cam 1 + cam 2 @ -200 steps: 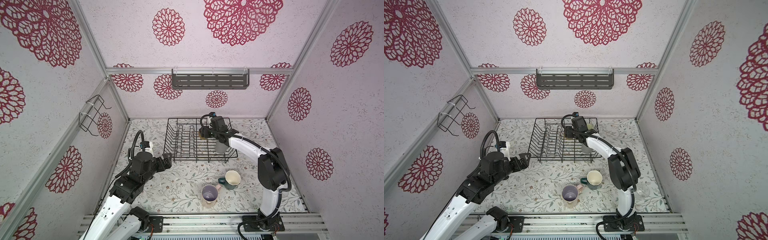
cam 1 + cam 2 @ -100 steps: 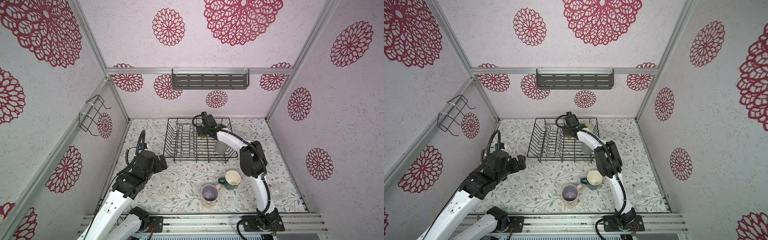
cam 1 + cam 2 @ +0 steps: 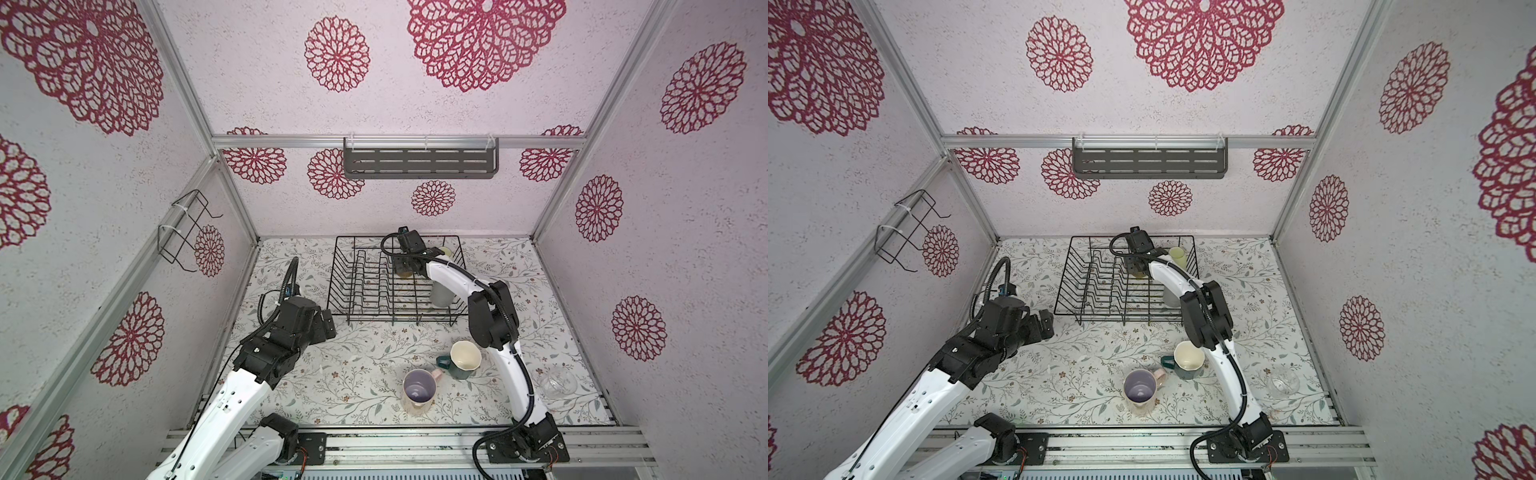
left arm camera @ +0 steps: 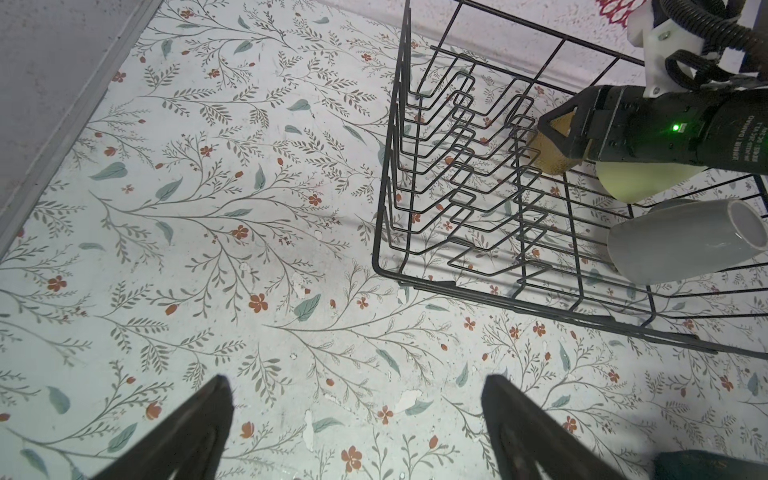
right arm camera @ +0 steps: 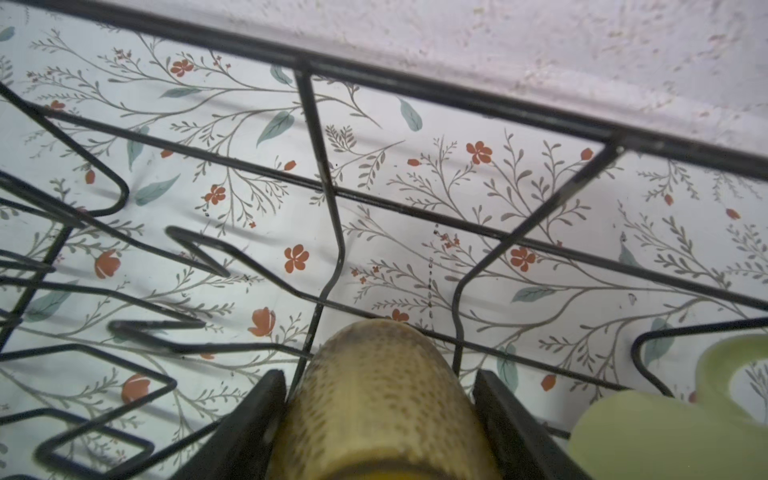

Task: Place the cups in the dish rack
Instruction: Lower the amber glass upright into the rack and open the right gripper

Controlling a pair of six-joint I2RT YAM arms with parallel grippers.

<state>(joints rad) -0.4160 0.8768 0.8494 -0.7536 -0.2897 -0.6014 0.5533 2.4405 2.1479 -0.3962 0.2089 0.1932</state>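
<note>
left gripper (image 4: 357, 380) spread wide, right gripper (image 5: 379, 374) clamped

Amber glass (image 5: 382, 399) blurred, cut by frame edge, grey tumbler (image 3: 438, 296) half behind right arm (image 3: 451, 276)

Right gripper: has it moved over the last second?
Yes. The right gripper, shut on the amber glass, has shifted left along the far side of the dish rack, away from the lime-yellow tumbler.

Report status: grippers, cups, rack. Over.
Left gripper open, empty, beside dish rack. Right gripper shut on amber glass inside rack, lime tumbler close alongside. Grey tumbler racked; pink mug, teal mug, clear glass on table.
</note>
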